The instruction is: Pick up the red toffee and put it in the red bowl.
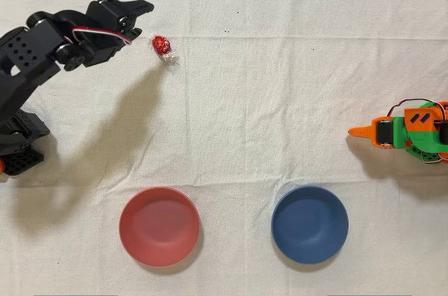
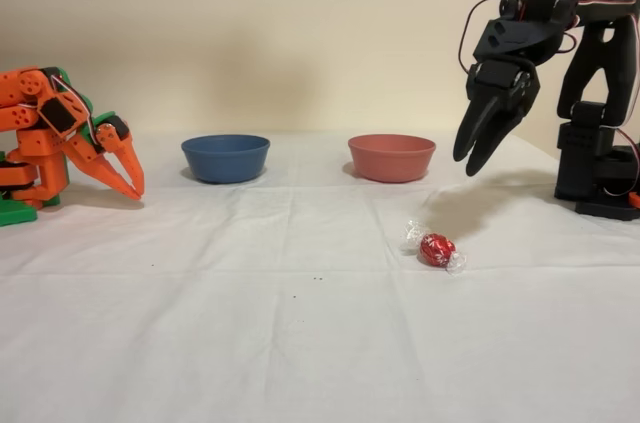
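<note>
- The red toffee [image 1: 161, 45] lies on the white cloth of the desk [image 1: 280, 100], with its clear twisted wrapper ends sticking out on two sides. Nothing touches it.
- In the overhead view the toffee is in the upper left part, just right of the tip of the black arm [image 1: 42, 58].
- The gripper [image 2: 477, 158] hangs in the air above the desk, and its fingers point down. In the fixed view it is above the toffee and a little to the right of it, well clear of the cloth.
- The two fingers stand slightly apart, with a narrow gap between the tips. They hold nothing.
- The shadow of the gripper falls on the cloth between the toffee and the base of the arm in the fixed view.
- The red bowl [image 1: 159, 226] stands at the lower edge in the overhead view, well apart from the toffee. I see nothing inside it.
- The blue bowl [image 1: 309, 224] stands beside the red bowl, to its right in the overhead view and to its left in the fixed view. The two bowls do not touch.
- The orange arm [image 1: 406, 131] stands idle at the right edge in the overhead view, with its tip resting low near the cloth.
</note>
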### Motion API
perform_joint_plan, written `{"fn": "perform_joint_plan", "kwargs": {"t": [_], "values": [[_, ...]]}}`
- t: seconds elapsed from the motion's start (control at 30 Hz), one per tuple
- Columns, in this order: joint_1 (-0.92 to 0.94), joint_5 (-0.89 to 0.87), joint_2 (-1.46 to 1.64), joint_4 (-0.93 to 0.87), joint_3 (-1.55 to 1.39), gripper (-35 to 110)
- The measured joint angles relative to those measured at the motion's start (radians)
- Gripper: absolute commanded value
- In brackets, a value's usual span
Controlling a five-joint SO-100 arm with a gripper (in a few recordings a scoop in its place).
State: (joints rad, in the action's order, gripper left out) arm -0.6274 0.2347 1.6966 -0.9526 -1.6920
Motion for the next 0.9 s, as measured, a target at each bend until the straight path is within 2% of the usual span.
{"fn": "perform_joint_plan", "kwargs": {"t": [0.9], "values": [[0.023,0.1,-0.117,0.333,-0.258,27]]}}
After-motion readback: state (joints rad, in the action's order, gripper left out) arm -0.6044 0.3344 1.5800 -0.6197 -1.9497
